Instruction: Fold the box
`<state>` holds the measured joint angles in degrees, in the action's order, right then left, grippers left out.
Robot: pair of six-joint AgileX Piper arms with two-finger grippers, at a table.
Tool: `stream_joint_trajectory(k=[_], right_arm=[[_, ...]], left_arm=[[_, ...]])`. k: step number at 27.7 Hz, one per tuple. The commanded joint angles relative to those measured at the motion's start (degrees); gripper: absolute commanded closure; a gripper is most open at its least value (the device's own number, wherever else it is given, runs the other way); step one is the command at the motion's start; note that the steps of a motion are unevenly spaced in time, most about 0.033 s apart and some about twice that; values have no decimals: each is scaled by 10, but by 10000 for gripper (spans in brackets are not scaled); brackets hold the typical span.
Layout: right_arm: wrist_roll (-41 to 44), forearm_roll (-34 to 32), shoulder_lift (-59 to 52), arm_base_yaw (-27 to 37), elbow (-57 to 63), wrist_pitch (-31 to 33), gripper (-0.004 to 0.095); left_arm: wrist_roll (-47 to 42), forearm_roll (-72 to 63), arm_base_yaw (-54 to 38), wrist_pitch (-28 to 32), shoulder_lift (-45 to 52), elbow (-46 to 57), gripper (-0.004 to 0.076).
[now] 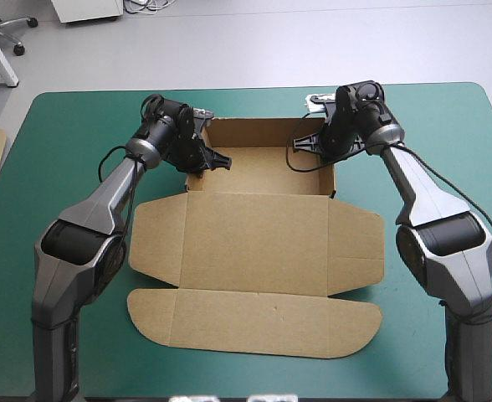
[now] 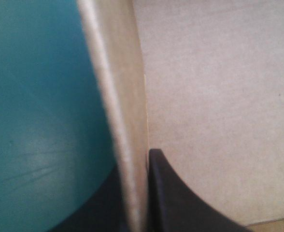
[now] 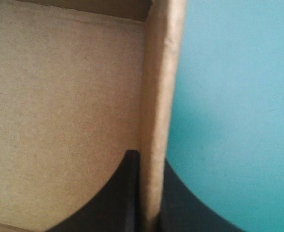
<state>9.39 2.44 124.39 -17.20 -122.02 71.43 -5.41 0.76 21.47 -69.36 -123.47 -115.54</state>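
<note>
High view: my left gripper (image 1: 206,159) and right gripper (image 1: 315,144) each pinch a side wall of the box (image 1: 254,243), which sits on the table (image 1: 70,126). Pulling unevenly could, I judge, untuck or crease a wall.

Jaws pinch a raised wall of the box (image 2: 125,106), teal-green cover (image 2: 35,96) outside.
</note>
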Motion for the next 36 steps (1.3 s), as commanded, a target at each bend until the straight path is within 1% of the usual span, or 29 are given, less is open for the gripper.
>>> stream_joint_trajectory(k=[1,7,13,16,20,22,23,25,27,29,30,31,36], right_arm=[[-31,-14,-18,-3,-18,1,925],[-28,-18,-3,-3,-17,1,920],[-33,-14,-5,-3,-17,1,910],[-35,-11,-10,-3,-17,1,827],[-35,-13,-21,-3,-18,1,707],[-30,-13,-27,-3,-18,1,649],[-30,-13,-30,-3,-18,1,624],[-30,-13,-34,-3,-18,1,581],[-28,-12,-38,-3,-18,1,554],[-28,-11,-43,-3,-18,1,543],[-28,-11,-45,-3,-18,1,543],[-28,-11,-50,-3,-18,1,543],[-28,-13,-71,-3,-18,1,543]], left_arm=[[18,17,-5,-19,15,-11,738],[14,29,-4,-8,2,-10,738],[20,37,-4,-13,2,-10,738],[20,32,-4,-14,5,-11,738],[23,20,-4,2,16,-11,725],[24,20,-4,6,21,-11,672],[24,20,-4,6,23,-11,623],[24,19,-4,2,26,-11,507],[24,14,-4,-3,28,-11,360],[24,9,-4,-7,29,-11,257],[24,8,-4,-10,29,-11,223],[24,5,-4,-11,32,-11,210],[31,-18,-4,3,51,-11,212]])
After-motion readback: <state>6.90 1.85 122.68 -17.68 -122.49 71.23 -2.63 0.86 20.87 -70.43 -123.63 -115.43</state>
